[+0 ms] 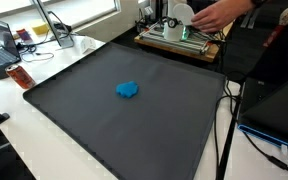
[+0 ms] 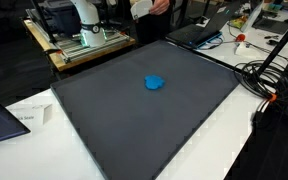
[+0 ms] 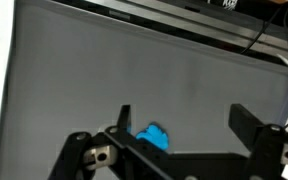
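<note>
**Hazards**

- Missed grasp. The blue object (image 3: 152, 137) sits low in the wrist view, closer to one finger (image 3: 124, 118) than to the other, so it is off the gripper's centre line. A straight descent from this pose would probably land one finger on top of the object or push it aside.
- Sliding. The object lies loose on the dark mat (image 1: 104, 125), near the mat's middle in both exterior views, with nothing beside it to brace it. A glancing touch could move it across the mat.
- Uncertain material. The object is too small in every view to tell whether it is cloth or something stiffer. A soft item may bunch or slip out of a shallow pinch.
- Mat contact. A descent that goes too deep would press the fingertips into the mat and drag it over the desk (image 1: 39, 140).
- Surroundings. Cables (image 2: 259, 75) lie along one edge of the desk, and a person's hand (image 1: 216, 15) is near the robot's base. Either could be struck by a wide swing.

**Gripper**

The gripper (image 3: 184, 125) is fully open, with its fingers spread wide. It holds nothing and touches nothing, and hangs above the mat, well apart from the blue object.
</note>
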Controlling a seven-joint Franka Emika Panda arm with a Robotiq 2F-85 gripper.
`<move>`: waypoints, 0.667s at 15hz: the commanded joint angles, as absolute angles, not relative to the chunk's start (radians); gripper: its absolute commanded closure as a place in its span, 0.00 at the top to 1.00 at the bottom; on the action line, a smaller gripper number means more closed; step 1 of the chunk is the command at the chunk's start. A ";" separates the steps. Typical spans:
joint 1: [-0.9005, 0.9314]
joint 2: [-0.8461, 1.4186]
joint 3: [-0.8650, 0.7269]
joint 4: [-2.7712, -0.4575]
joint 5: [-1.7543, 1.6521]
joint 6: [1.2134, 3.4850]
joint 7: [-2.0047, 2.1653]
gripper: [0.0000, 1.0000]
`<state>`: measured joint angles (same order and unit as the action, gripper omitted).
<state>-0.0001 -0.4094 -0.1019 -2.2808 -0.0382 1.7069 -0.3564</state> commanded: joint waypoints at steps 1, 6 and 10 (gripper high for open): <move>0.034 -0.527 -0.135 -2.357 -0.014 1.670 -0.542 1.00; 0.054 -0.612 -0.196 -2.392 -0.036 1.584 -0.821 1.00; 0.050 -0.615 -0.256 -2.377 -0.041 1.510 -1.069 0.82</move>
